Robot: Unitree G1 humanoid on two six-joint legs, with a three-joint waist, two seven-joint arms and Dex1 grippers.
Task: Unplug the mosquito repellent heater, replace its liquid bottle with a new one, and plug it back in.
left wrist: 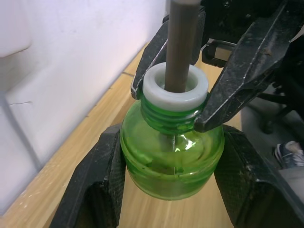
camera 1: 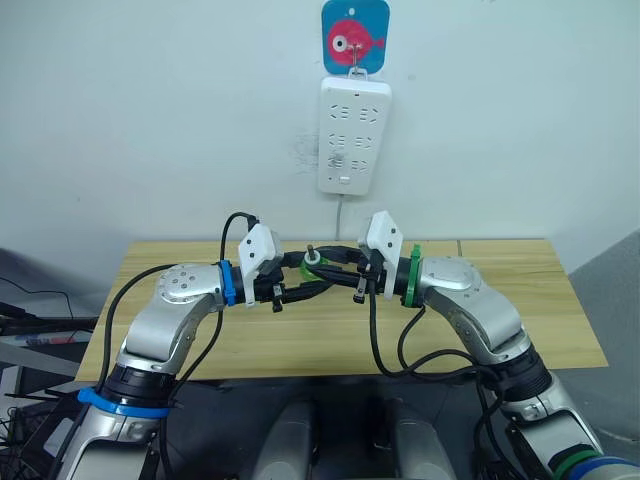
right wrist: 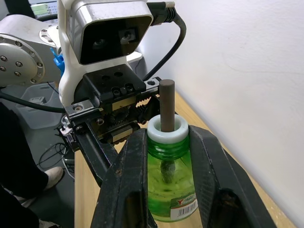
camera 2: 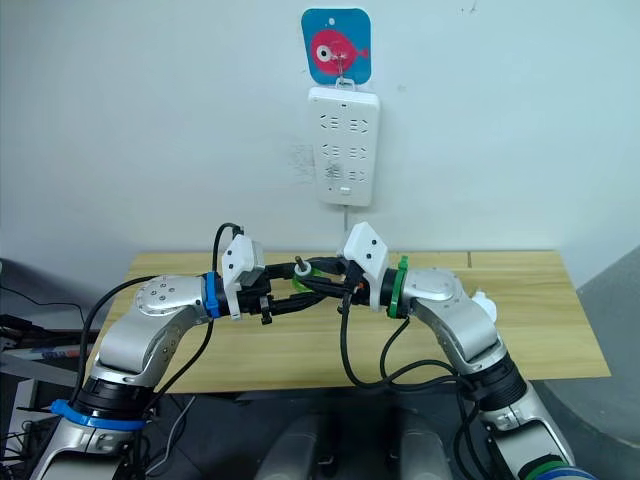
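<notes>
A green liquid bottle (left wrist: 172, 154) with a white collar and a dark wick (right wrist: 166, 104) hangs over the wooden table (camera 1: 300, 335), between both arms. My left gripper (left wrist: 171, 166) is shut on the bottle's round body, one finger on each side. My right gripper (right wrist: 166, 156) comes from the opposite side, shut on the threaded neck just under the collar. In the eye views the two grippers meet at the bottle (camera 1: 312, 265) in front of the wall. A small white rounded piece (camera 2: 483, 304), apparently the mosquito repellent heater, peeks out on the table behind my right forearm.
A long white power strip (camera 1: 352, 135) hangs on the wall above the table from a blue plaque with a pink fish (camera 1: 354, 38); its cord (camera 1: 343, 215) runs down behind the table. The table's front edge is near my elbows.
</notes>
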